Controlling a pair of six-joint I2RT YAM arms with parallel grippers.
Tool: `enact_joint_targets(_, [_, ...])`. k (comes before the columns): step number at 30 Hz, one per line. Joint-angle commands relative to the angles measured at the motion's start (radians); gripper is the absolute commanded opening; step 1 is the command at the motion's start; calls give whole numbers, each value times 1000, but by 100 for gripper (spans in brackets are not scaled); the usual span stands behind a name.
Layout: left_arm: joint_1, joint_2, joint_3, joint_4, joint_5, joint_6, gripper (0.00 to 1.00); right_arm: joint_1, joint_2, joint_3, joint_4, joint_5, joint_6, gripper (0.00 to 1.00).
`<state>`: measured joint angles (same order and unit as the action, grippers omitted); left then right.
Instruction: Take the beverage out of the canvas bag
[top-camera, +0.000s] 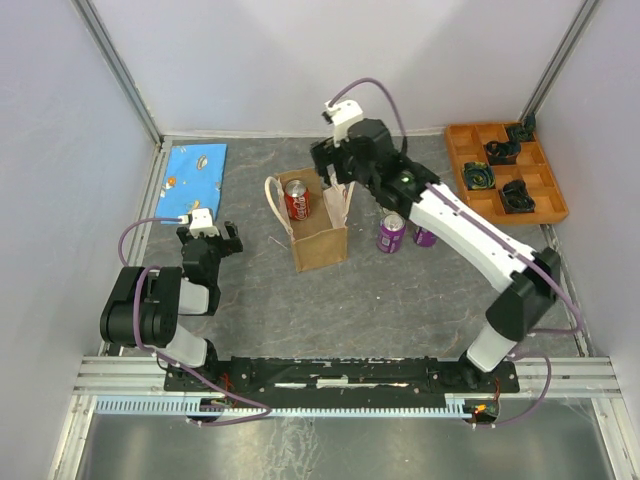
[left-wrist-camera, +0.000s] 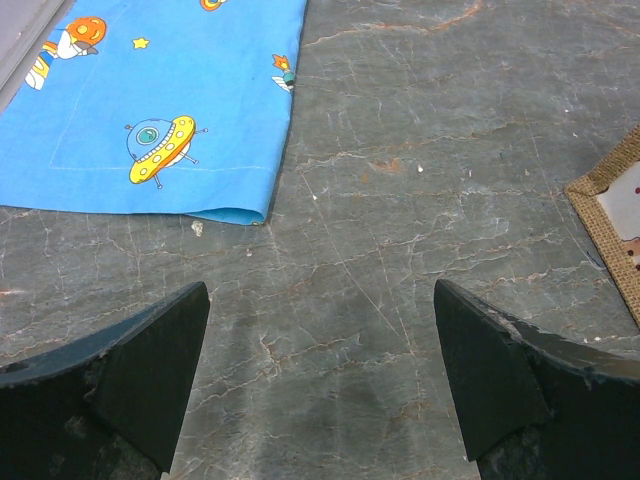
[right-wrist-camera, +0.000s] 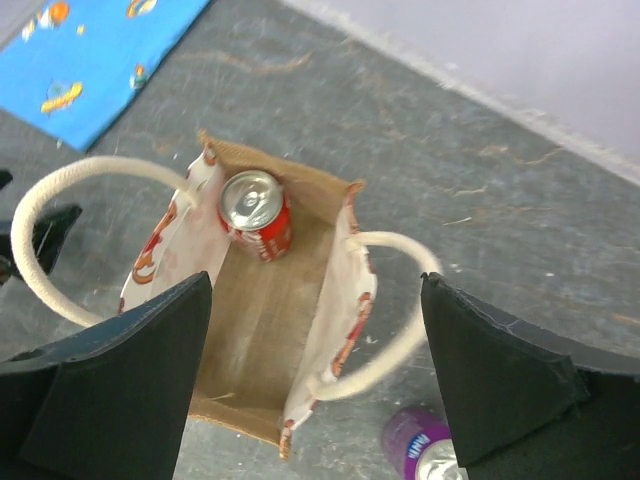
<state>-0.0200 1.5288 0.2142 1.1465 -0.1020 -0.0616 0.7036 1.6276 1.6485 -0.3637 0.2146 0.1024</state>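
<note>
Above the canvas bag (right-wrist-camera: 310, 180), right gripper (right-wrist-camera: 315, 290) is held spread wide to straddle the red can (right-wrist-camera: 255, 215) inside; left gripper (left-wrist-camera: 320, 330) parked open.

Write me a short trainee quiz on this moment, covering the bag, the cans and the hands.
1. True or false: the red can sits top up inside the canvas bag.
2. How many purple cans stand outside the bag, beside it? A: one. B: two. C: three.
3. Which hand is over the bag's mouth, and is it open or shut?

Key: 1 true. 2 B. 3 the right hand, open, with nothing between its fingers.
</note>
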Motion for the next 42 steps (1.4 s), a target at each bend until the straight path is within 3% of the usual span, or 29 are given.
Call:
enact_joint_targets(1, [-4,-10,19,34,-11,43,99,36,92,98,-34,-70,-26,92])
enact_joint_targets(15, [-5,-9,20,34,-10,43,99,71,352,234,-52,-86,44,92])
enact_joint_targets(28, [-4,-9,19,34,-12,43,99,74,497,308,-13,-47,55,99])
enact_joint_targets(42, [-5,-9,19,33,-11,43,99,74,632,379,35,-23,39,99])
